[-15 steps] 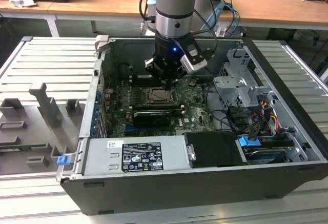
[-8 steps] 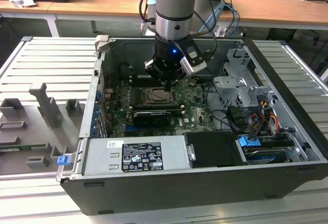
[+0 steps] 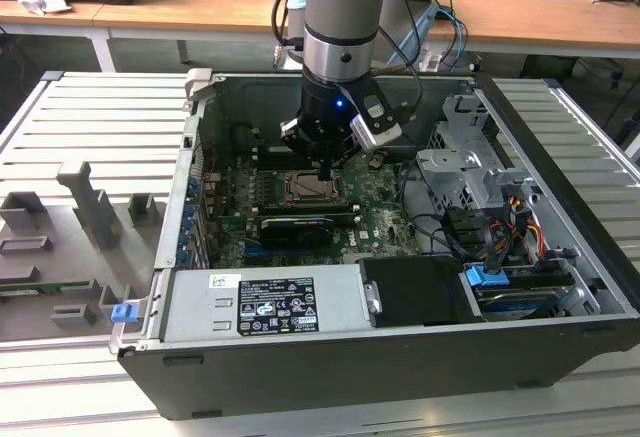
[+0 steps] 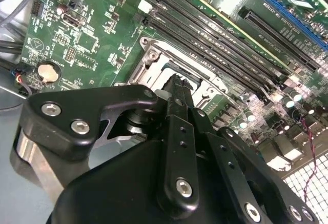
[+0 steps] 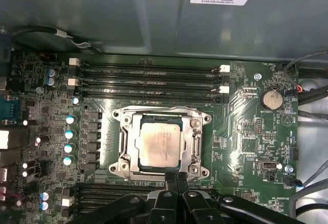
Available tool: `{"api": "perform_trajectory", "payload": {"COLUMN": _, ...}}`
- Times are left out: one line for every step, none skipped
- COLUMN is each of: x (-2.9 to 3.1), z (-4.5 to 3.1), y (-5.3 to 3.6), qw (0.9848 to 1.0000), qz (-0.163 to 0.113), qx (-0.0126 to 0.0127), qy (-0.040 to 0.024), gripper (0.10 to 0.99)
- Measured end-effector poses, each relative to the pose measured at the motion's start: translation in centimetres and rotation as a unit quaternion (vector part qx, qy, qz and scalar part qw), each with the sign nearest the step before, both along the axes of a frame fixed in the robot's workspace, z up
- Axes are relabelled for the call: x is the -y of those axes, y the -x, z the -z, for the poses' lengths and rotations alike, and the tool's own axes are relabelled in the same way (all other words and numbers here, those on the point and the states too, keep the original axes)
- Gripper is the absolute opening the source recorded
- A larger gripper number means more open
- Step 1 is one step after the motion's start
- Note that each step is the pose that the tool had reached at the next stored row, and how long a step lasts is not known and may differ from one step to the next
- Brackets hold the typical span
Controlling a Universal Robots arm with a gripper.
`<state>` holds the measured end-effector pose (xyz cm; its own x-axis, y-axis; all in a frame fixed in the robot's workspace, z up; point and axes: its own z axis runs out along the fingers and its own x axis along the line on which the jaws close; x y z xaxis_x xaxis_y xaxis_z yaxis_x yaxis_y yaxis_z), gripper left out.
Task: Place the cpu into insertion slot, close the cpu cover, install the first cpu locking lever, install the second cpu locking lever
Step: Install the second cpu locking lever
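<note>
The cpu [image 5: 160, 143], a pale tan-silver square, lies flat in the insertion slot [image 5: 163, 112] on the green board. The silver cpu cover [image 5: 193, 131] lies down around it, framing the chip through its window. My gripper [image 5: 177, 177] is shut with nothing between its fingers, and its tips hover just at the socket's edge nearest the wrist. In the second wrist view the closed tips [image 4: 177, 83] hang over the socket's metal frame [image 4: 149, 62]. In the exterior view the gripper [image 3: 325, 170] stands upright inside the open computer case, right above the cpu [image 3: 311, 189].
Long black memory slots [image 5: 148, 78] run beside the socket, and a coin battery [image 5: 271, 100] sits on the board. A long black card [image 3: 292, 228], power supply [image 3: 265, 302], drive cage [image 3: 465, 162] and cables [image 3: 500, 227] crowd the case. A grey fixture tray [image 3: 70, 227] lies at the exterior view's left.
</note>
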<state>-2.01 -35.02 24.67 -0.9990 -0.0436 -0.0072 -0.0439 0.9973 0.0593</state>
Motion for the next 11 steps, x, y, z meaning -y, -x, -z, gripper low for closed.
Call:
{"api": "perform_trajectory", "payload": {"x": 0.12, "z": 0.02, "y": 0.03, "qw": 1.0000, "qz": 0.000, "qx": 0.0000, "qy": -0.0034, "gripper": 0.106}}
{"api": "perform_trajectory", "payload": {"x": 0.44, "z": 0.08, "y": 0.12, "qw": 1.0000, "qz": 0.000, "qx": 0.0000, "qy": -0.0075, "gripper": 0.106}}
{"api": "perform_trajectory", "payload": {"x": 0.79, "z": 0.12, "y": 0.19, "qw": 1.0000, "qz": -0.001, "qx": 0.0000, "qy": -0.0088, "gripper": 0.106}}
{"api": "perform_trajectory", "payload": {"x": 0.89, "z": 0.12, "y": 0.21, "qw": 1.0000, "qz": -0.001, "qx": 0.0000, "qy": -0.0088, "gripper": 0.106}}
{"api": "perform_trajectory", "payload": {"x": 1.01, "z": 0.13, "y": 0.22, "qw": 1.0000, "qz": -0.001, "qx": 0.0000, "qy": -0.0089, "gripper": 0.106}}
{"api": "perform_trajectory", "payload": {"x": 1.08, "z": 0.14, "y": 0.23, "qw": 1.0000, "qz": -0.001, "qx": 0.0000, "qy": -0.0088, "gripper": 0.106}}
{"api": "perform_trajectory", "payload": {"x": 1.12, "z": 0.14, "y": 0.23, "qw": 1.0000, "qz": -0.001, "qx": 0.0000, "qy": -0.0088, "gripper": 0.106}}
{"api": "perform_trajectory", "payload": {"x": 1.19, "z": 0.14, "y": 0.23, "qw": 1.0000, "qz": -0.001, "qx": 0.0000, "qy": -0.0088, "gripper": 0.106}}
{"api": "perform_trajectory", "payload": {"x": 1.25, "z": 0.15, "y": 0.23, "qw": 1.0000, "qz": -0.002, "qx": 0.0000, "qy": -0.0088, "gripper": 0.106}}
{"api": "perform_trajectory", "payload": {"x": 1.31, "z": 0.15, "y": 0.23, "qw": 1.0000, "qz": -0.002, "qx": 0.0000, "qy": -0.0088, "gripper": 0.106}}
{"api": "perform_trajectory", "payload": {"x": 1.37, "z": 0.15, "y": 0.24, "qw": 1.0000, "qz": -0.003, "qx": 0.0000, "qy": -0.0088, "gripper": 0.106}}
